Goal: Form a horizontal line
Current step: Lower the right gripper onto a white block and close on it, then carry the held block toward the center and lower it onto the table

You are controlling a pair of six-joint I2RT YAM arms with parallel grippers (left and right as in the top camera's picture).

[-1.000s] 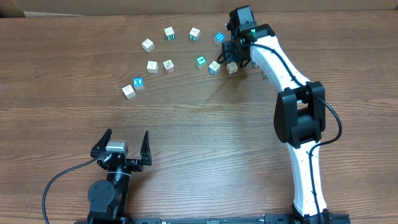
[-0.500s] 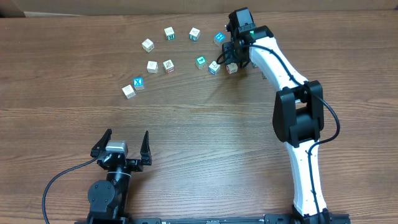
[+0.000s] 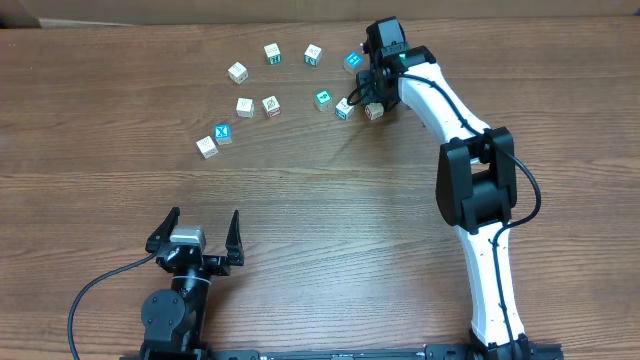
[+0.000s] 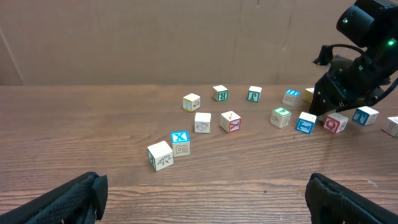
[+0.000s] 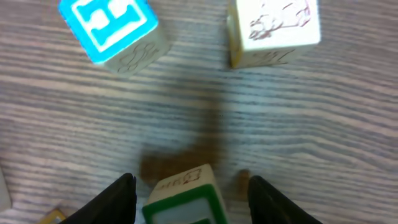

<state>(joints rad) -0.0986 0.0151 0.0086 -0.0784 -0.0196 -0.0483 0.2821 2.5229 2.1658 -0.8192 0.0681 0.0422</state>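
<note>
Since a second ago the right gripper [image 3: 368,88] has crept a little closer to the teal-topped wooden cube [image 3: 322,98], and the cubes have not moved. From above, the horizontal line [image 3: 343,108] starts at that cube and runs right, but it looks crooked and has gaps. The left gripper [image 3: 196,232] sits far below the teal-topped cube. In the left wrist view its fingers [image 4: 62,199] are spread wide on nothing. In the right wrist view, spread fingers [image 5: 118,199] stand on both sides of a green-edged pale wooden cube [image 5: 183,193] without touching it. I think the step is grabbing a cube for the row. Next the fingers should squeeze it, then set it snug against the row.
</note>
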